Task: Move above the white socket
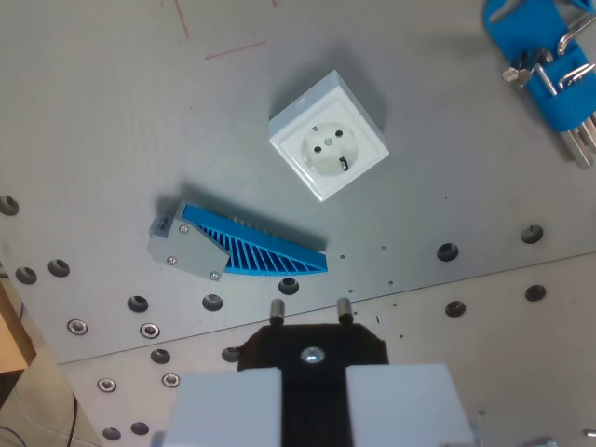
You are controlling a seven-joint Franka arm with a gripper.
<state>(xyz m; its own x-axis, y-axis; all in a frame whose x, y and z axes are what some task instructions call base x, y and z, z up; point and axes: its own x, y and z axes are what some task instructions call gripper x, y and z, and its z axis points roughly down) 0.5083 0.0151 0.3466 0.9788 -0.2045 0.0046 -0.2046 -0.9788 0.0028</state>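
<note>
Grey matte metal fills most of the wrist view: a flat perforated work plate [112, 112] with rows of dark threaded holes and a seam running across its lower part. On it sits the white square plastic socket [329, 135], a boxy block turned at an angle, its round recessed face showing two pin holes and a small centre screw. It lies above and slightly toward the wrist view's right of the gripper [311, 312], well apart from it, so the move is only partly done as far as I can judge; the socket is not yet centred under the tool, and the remaining travel looks to be forward over the plate.

The gripper appears at the bottom edge as pale blocky finger housings around a black plug-like body with two short metal pins pointing outward (it seems clamped on that black plug [313, 346], though the contact surfaces are hidden, so I cannot tell for certain).

Between gripper and socket lies a blue ribbed plastic wedge with a grey angular end cap [233, 247], smooth and screwed together. A blue plastic fixture with shiny metal prongs [549, 70] occupies the upper corner on the wrist view's right.
</note>
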